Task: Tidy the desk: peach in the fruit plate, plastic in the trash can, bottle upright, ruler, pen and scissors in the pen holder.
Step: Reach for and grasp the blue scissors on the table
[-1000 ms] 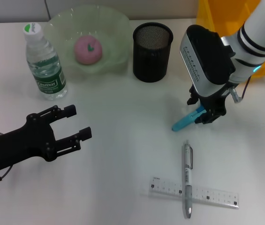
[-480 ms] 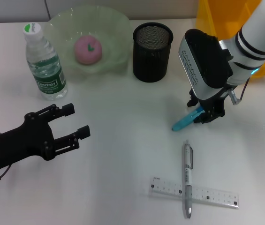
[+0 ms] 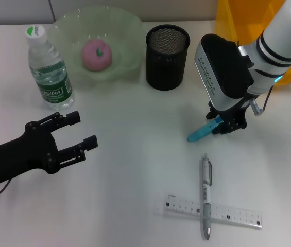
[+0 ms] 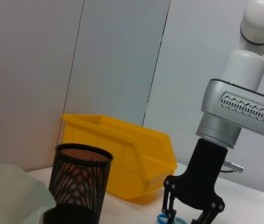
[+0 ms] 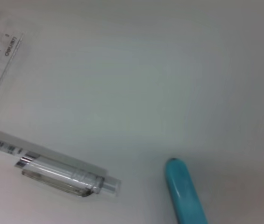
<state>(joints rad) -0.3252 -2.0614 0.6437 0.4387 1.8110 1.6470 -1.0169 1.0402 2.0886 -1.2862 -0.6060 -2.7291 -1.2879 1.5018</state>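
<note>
Right gripper (image 3: 226, 123) closing on blue-handled scissors (image 3: 201, 133), their tip slanting down to the desk (image 3: 135, 195); pen (image 3: 205, 195) and ruler (image 3: 213, 211) just beyond that tip; left gripper (image 3: 81, 133) idle, fingers spread, well apart.

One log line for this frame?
right gripper: on scissors, desk level | left gripper: open, idle | pen, ruler: loose

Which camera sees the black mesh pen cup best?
The head view: the whole pen holder shows from above, open mouth included, standing beside the fruit plate. The left wrist view shows its side, cut off at the bottom. The right wrist view misses it.
</note>
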